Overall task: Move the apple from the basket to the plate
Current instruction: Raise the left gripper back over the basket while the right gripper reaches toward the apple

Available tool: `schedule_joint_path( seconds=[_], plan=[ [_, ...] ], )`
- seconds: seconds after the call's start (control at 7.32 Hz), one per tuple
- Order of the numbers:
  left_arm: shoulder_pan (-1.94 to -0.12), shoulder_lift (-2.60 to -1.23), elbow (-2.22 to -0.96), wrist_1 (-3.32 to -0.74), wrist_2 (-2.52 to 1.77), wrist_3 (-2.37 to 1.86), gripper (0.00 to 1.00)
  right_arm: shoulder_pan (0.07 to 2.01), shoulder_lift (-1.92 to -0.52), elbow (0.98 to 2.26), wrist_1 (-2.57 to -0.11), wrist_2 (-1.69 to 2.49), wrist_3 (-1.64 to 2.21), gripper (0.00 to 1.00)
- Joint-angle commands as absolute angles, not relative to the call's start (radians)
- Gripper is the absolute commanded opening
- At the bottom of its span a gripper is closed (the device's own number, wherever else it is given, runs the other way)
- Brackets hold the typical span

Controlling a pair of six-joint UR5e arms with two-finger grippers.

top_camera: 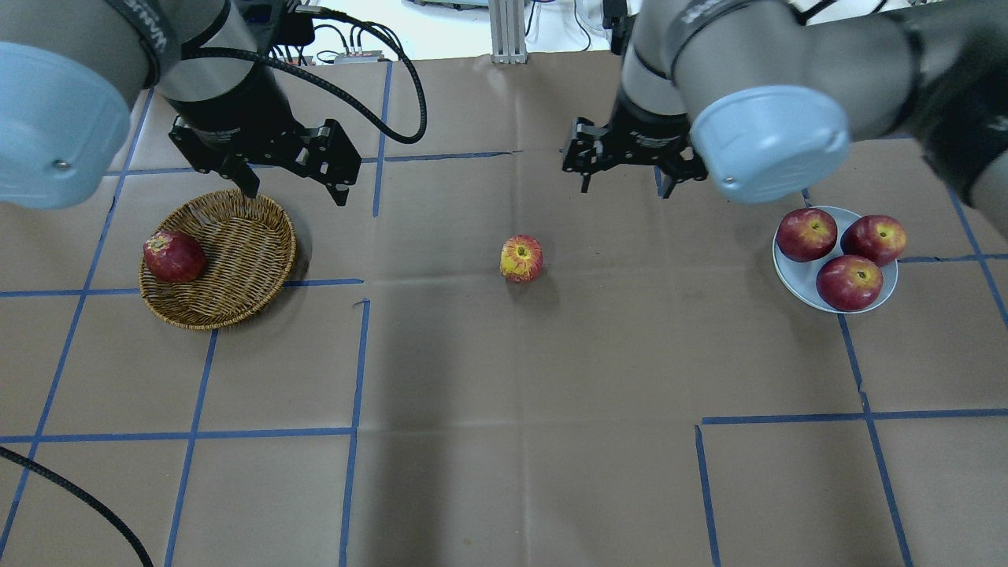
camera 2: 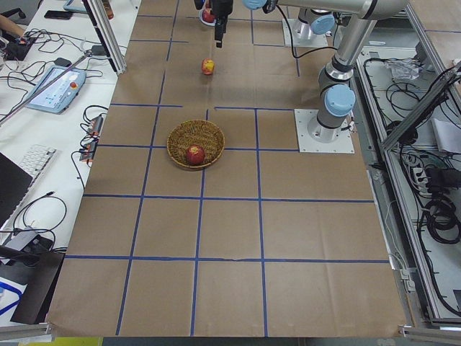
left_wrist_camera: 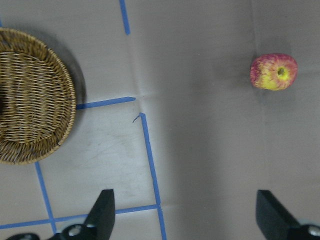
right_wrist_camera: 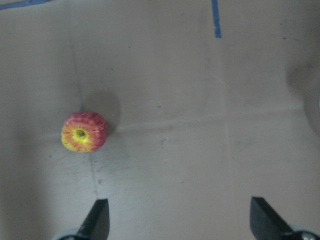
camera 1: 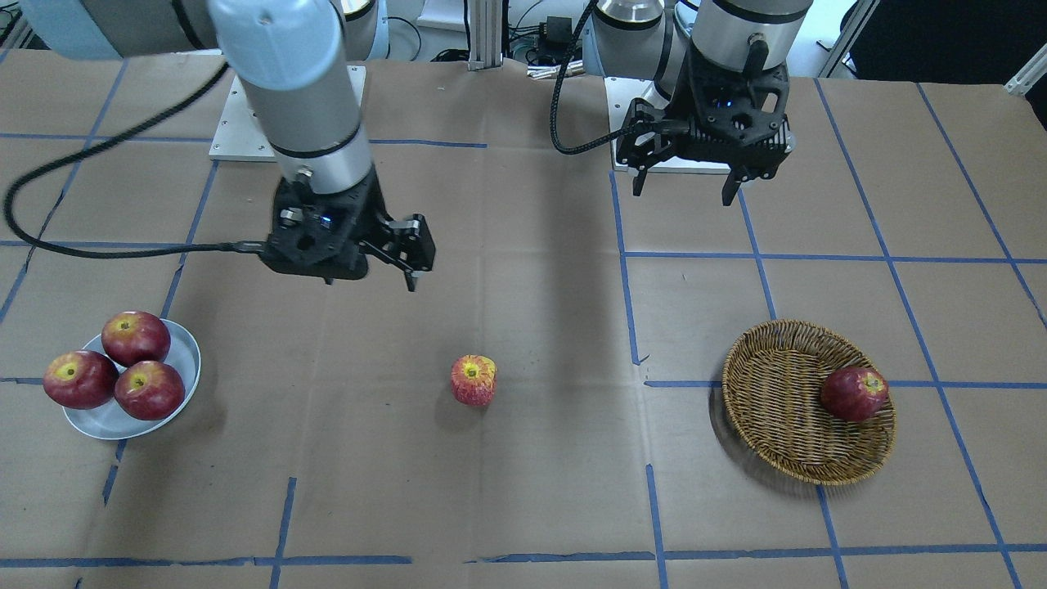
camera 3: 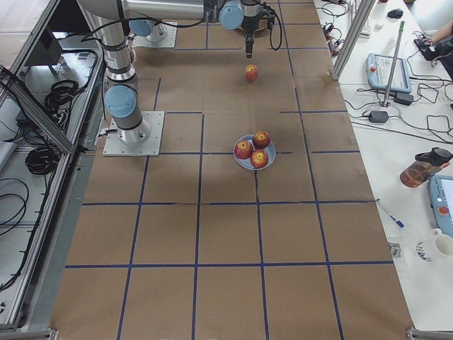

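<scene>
The apple [top_camera: 521, 258], pinkish-red with pale streaks and a yellow-green stem hollow, stands on the bare table between basket and plate; it also shows in the front view [camera 1: 473, 380] and both wrist views [left_wrist_camera: 273, 71] [right_wrist_camera: 83, 132]. The wicker basket [top_camera: 236, 260] [camera 1: 777, 409] holds one dark red apple [top_camera: 173, 256]. The pale plate [top_camera: 795, 279] [camera 1: 184, 360] holds three dark red apples. My left gripper [top_camera: 298, 197] is open and empty, raised by the basket's rim. My right gripper [top_camera: 624, 191] is open and empty, raised between the apple and the plate.
The table is covered in brown paper with a grid of blue tape lines. The three dark apples [camera 1: 123, 368] nearly fill the plate. Each arm's cable hangs beside it. Both arm bases stand on white plates at the robot's edge of the table.
</scene>
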State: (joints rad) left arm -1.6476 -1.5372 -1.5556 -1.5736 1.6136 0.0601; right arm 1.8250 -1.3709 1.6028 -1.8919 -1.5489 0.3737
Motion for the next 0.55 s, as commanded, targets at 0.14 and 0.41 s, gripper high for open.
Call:
schedule_joint_path(
  seconds=[0.14, 0.41],
  plan=[
    [-1.635, -1.517, -1.568, -1.572, 1.625, 0.077, 0.99, 1.947, -1.166, 1.609, -2.121, -1.582, 0.48, 1.0],
    [-1.634, -1.517, -1.569, -1.574, 1.625, 0.075, 0.99, 1.947, -1.106, 1.626, -2.179, -1.578, 0.477, 1.0]
  ],
)
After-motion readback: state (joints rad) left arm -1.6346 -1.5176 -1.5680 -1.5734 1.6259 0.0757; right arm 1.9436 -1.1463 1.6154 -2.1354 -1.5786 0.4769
